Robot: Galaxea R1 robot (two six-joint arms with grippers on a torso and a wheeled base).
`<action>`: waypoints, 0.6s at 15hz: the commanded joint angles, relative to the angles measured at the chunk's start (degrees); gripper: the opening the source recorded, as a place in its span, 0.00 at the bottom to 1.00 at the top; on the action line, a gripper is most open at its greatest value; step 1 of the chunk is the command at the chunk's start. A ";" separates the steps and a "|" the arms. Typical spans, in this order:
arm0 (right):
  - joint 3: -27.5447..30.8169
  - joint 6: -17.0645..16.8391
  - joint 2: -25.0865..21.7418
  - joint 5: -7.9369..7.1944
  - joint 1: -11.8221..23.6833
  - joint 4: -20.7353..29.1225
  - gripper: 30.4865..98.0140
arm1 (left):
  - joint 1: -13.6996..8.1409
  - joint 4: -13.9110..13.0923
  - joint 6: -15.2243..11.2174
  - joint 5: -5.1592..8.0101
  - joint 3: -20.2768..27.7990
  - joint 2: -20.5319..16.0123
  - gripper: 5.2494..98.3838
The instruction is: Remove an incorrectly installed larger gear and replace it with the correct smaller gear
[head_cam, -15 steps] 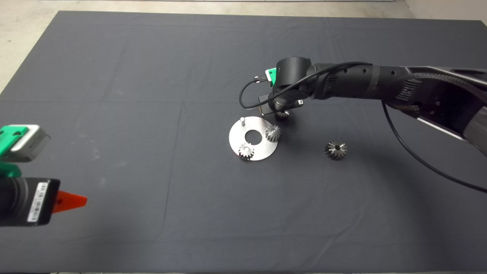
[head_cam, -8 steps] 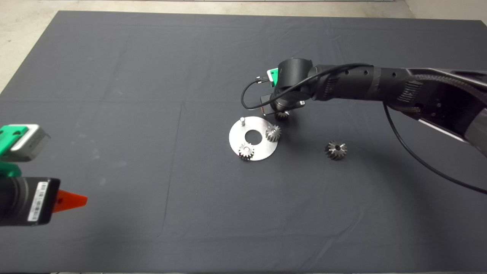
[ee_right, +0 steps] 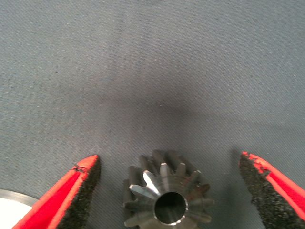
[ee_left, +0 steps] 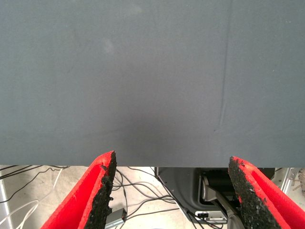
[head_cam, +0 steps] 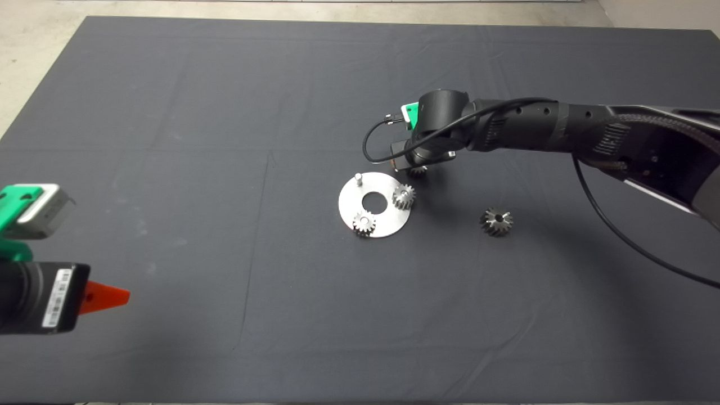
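right wrist view shows my right gripper (ee_right: pixel 169 191) with its red fingers spread wide, the small gear (ee_right: pixel 167 198) standing on the mat (ee_right: pixel 152 71) between them, neither pad touching it. it sits just beyond the edge of the round metal plate (head_cam: pixel 374 204), which carries two gears and a bare pin (head_cam: pixel 358 179). the big gear (head_cam: pixel 496 221) lies apart on the mat. my left gripper (ee_left: pixel 174 191) waits spread apart at the mat's left edge.
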 commanded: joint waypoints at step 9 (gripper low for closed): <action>0.36 0.50 -0.40 -4.39 1.09 -0.99 0.52 | -0.12 0.44 -0.14 3.64 0.75 0.20 0.58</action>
